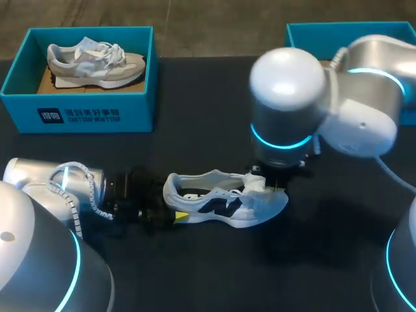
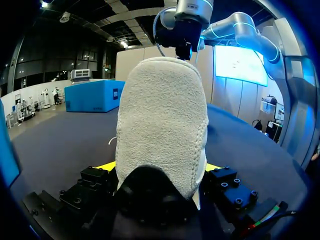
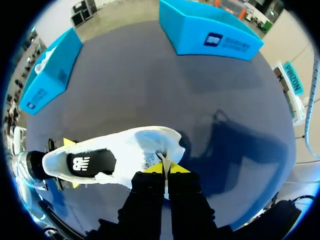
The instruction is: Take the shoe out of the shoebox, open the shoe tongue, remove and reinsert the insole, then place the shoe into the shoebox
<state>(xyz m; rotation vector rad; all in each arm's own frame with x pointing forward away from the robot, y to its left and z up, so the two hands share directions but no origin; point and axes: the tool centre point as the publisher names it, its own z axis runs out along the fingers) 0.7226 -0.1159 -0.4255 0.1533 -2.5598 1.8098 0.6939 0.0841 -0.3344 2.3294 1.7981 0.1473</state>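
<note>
Clamping the heel from both sides, the left gripper (image 1: 175, 218) has its yellow fingertips (image 2: 107, 165) pressed against a white low-top sneaker with dark navy side panels (image 1: 221, 207), so it is grasping the sneaker at the back. Seen from the left wrist, the heel is a tall rounded pad of nubbly off-white fabric with a black patch at its base. The right gripper (image 3: 165, 169) comes down from above at the other end, its two yellow tips drawn tightly together on the edge of the white tongue (image 3: 158, 155), pinching it. Behind the tongue the sneaker's mouth lies open, showing a black insole with a white logo (image 3: 87, 163). The sneaker rests on its sole on the dark tabletop (image 1: 195, 273), toe pointing to the robot's right, laces loose over the top. Well apart, at the far left corner, stands an open teal cardboard shoebox (image 1: 91, 114) holding a grey and white sneaker (image 1: 94, 65). A second teal box (image 1: 312, 29) stands at the far right, partly hidden by the right arm
</note>
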